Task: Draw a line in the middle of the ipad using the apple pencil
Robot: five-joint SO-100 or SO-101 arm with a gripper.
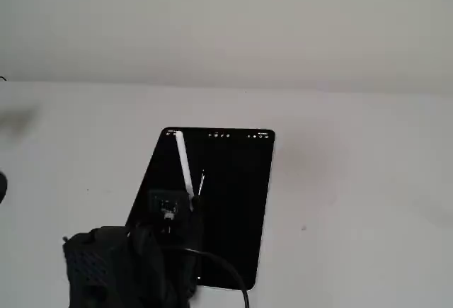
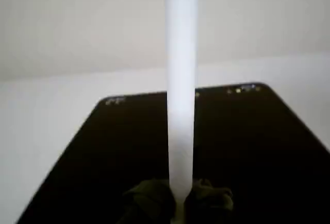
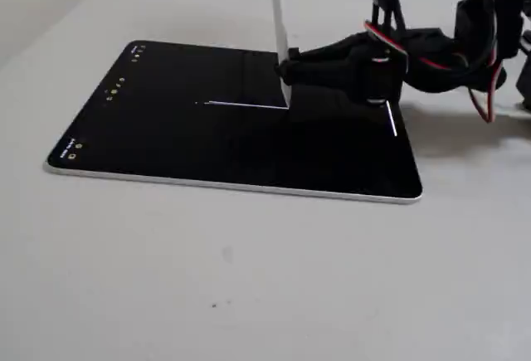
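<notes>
A black iPad (image 1: 233,202) lies flat on the white table; it also shows in the wrist view (image 2: 258,141) and in a fixed view (image 3: 166,129). My gripper (image 3: 284,69) is shut on a white Apple Pencil (image 3: 276,12), which stands nearly upright with its tip on the screen near the middle. A thin white drawn line (image 3: 245,104) runs across the screen to the tip. In the wrist view the pencil (image 2: 181,80) rises from the gripper (image 2: 179,201) at the bottom edge. In a fixed view the pencil (image 1: 184,166) leans over the screen from the gripper (image 1: 188,204).
The black arm body (image 1: 120,265) with its cables covers the iPad's near left corner. A second short white mark (image 3: 390,119) shows on the screen beside the arm. Small toolbar icons (image 3: 116,87) line the iPad's far short edge. White table surrounds the iPad.
</notes>
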